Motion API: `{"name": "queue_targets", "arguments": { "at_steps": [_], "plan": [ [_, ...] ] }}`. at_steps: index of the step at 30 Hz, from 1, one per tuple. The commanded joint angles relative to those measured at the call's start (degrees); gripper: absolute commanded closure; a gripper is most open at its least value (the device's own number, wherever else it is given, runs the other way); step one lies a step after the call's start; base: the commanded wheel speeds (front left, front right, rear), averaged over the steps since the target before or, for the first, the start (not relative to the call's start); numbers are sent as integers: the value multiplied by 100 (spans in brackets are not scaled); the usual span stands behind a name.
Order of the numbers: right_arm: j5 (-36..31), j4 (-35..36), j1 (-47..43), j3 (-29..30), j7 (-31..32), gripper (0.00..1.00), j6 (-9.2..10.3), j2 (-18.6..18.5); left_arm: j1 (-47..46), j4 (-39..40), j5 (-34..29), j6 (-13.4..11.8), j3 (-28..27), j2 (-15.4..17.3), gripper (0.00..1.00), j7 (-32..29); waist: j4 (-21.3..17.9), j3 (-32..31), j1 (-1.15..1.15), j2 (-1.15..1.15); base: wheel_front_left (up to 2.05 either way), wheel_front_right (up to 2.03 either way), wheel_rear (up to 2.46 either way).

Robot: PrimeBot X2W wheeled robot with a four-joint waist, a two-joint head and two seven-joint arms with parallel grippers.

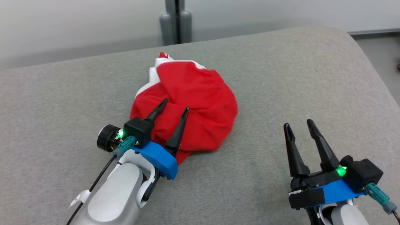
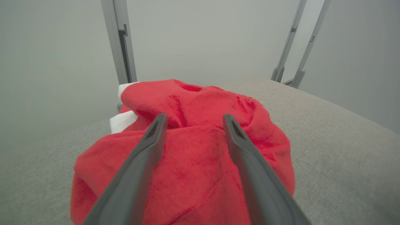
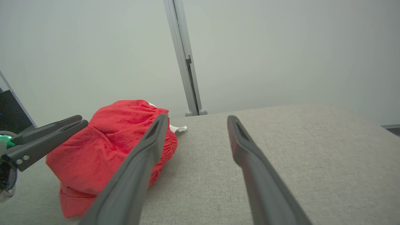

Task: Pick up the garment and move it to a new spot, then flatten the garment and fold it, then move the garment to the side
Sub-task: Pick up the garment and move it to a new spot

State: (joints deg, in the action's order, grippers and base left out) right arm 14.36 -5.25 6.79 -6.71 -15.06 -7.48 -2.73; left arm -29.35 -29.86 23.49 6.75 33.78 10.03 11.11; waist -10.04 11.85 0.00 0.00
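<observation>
Found the red garment (image 1: 200, 100) bunched in a heap on the grey cushion (image 1: 297, 72), left of centre, white trim (image 1: 152, 75) at its far end. Judged its long axis to run away from the robot, roughly in line with the left gripper (image 1: 176, 104). Saw that gripper over the heap's near edge, spread wide and empty; could not tell whether touching the cloth. Saw the right gripper (image 1: 298, 123) well apart to the garment's right over bare cushion, likewise parted and empty. Judged the left arm much the nearer: it draws back off to the garment's left, fingers open.
</observation>
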Motion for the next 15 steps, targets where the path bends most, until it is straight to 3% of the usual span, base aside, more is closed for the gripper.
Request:
{"name": "queue_targets", "arguments": {
  "at_steps": [1,7,15],
  "plan": [
    [25,31,-49,55,-17,0,-3,-30,-25,-1,-64,-50,-47,-8,0,122,59,-21,0,0,0,0,0],
    [-41,-24,-205,96,-17,0,-3,-29,185,306,-148,-317,-455,40,0,404,442,-227,0,0,0,0,0],
    [-113,-63,-325,176,-16,0,-3,-28,1126,1599,-498,-554,-1733,108,0,413,942,-436,0,0,0,0,0]
  ]
}}
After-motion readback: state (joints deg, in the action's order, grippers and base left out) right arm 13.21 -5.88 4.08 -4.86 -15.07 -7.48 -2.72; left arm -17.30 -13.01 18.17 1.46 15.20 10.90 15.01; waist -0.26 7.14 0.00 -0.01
